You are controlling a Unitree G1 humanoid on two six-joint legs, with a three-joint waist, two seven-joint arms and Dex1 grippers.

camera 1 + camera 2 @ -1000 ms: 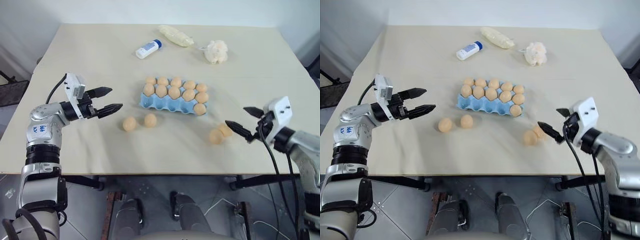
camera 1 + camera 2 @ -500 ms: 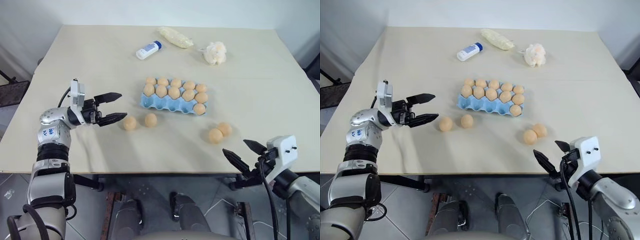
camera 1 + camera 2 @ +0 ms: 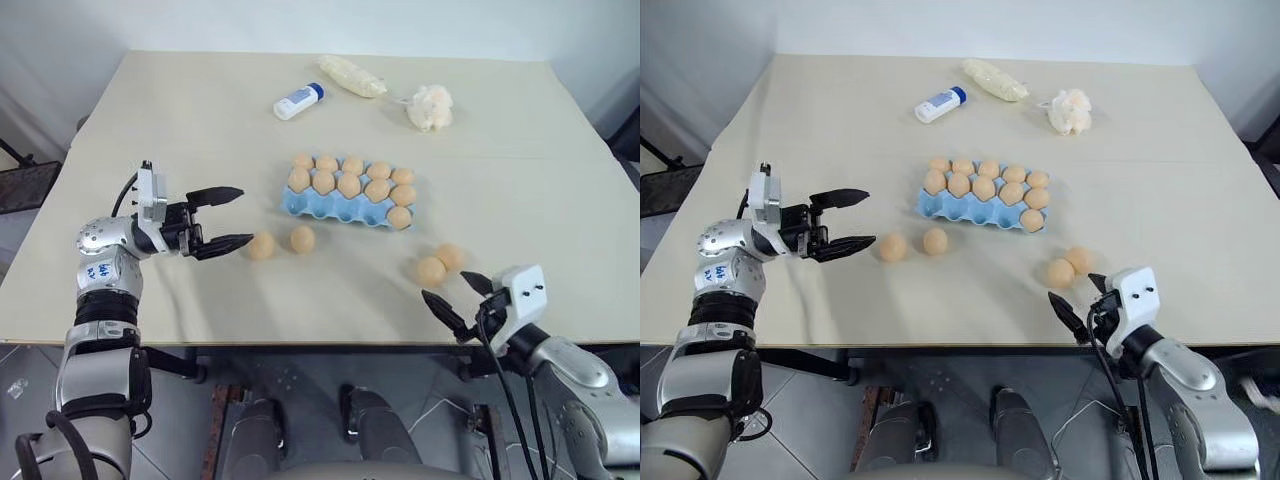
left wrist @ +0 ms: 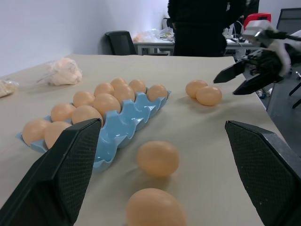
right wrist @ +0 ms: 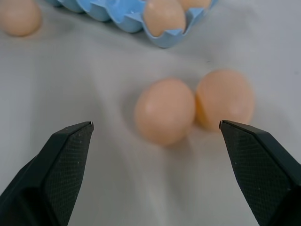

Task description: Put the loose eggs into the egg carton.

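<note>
The light-blue egg carton [image 3: 336,211] lies mid-table, most of its cups filled with tan eggs. Two loose eggs [image 3: 261,246] [image 3: 302,239] rest just in front of its left end. Two more [image 3: 431,271] [image 3: 450,257] touch each other off its right front corner. My left gripper [image 3: 243,215] is open, level and pointing right, a short way left of the nearer pair, which shows between its fingers [image 4: 70,165]. My right gripper [image 3: 442,283] is open by the table's front edge, aimed at the touching pair [image 5: 164,110] and not touching it.
At the far side of the table lie a white bottle with a blue cap [image 3: 297,99], a pale yellow bag [image 3: 352,73] and a cream puff [image 3: 431,106]. In the left wrist view a person in dark clothes [image 4: 202,23] stands beyond the table's right side, near office chairs.
My right gripper sank from the right of the touching pair to the front edge, then came in left to just in front of them. My left wrist turned a little. Both stayed open.
</note>
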